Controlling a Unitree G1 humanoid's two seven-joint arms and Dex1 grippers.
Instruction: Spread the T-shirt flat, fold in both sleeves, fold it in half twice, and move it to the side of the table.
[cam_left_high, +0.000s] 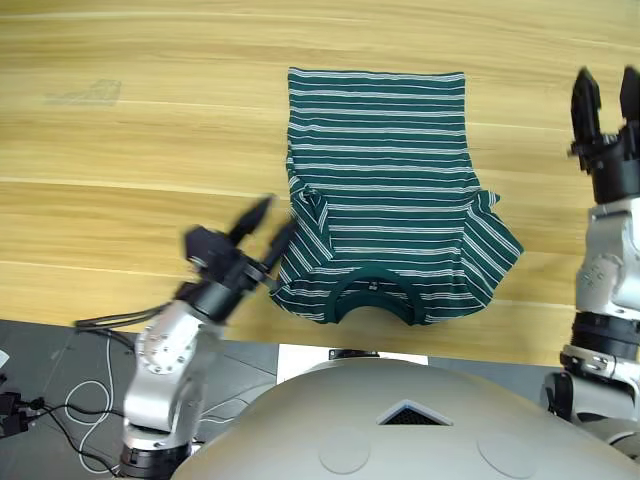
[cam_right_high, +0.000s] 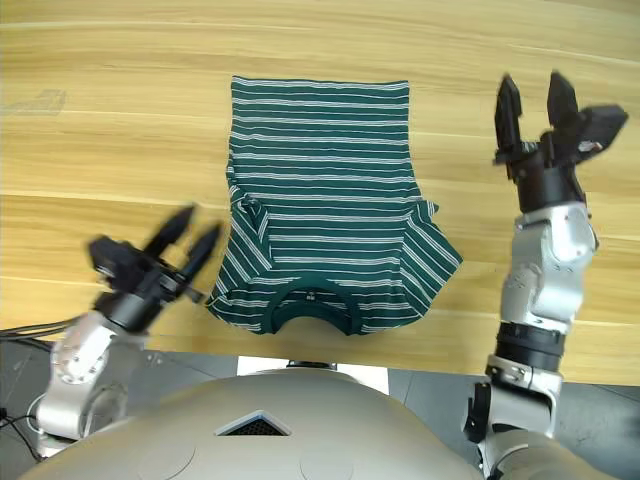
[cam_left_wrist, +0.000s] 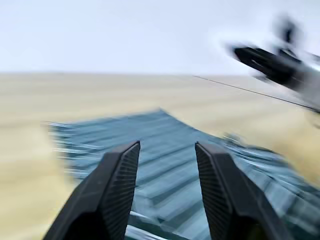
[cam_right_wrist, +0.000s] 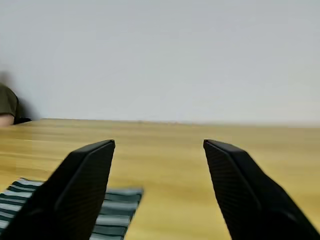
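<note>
A dark green T-shirt (cam_left_high: 385, 190) with thin white stripes lies on the wooden table (cam_left_high: 150, 150), collar (cam_left_high: 373, 292) toward me and hem at the far side. Its left sleeve (cam_left_high: 305, 225) is folded in over the body. The right sleeve (cam_left_high: 495, 245) still sticks out to the side. My left gripper (cam_left_high: 268, 225) hovers open just beside the shirt's left edge, near the folded sleeve. In the left wrist view its fingers (cam_left_wrist: 117, 185) frame the striped cloth (cam_left_wrist: 165, 165). My right gripper (cam_right_high: 535, 100) stands open, raised above bare table to the right of the shirt.
Bare wood stretches to the left, right and far side of the shirt. The table's near edge (cam_left_high: 120, 322) runs just below the collar, with grey floor and cables (cam_left_high: 60, 400) beyond it.
</note>
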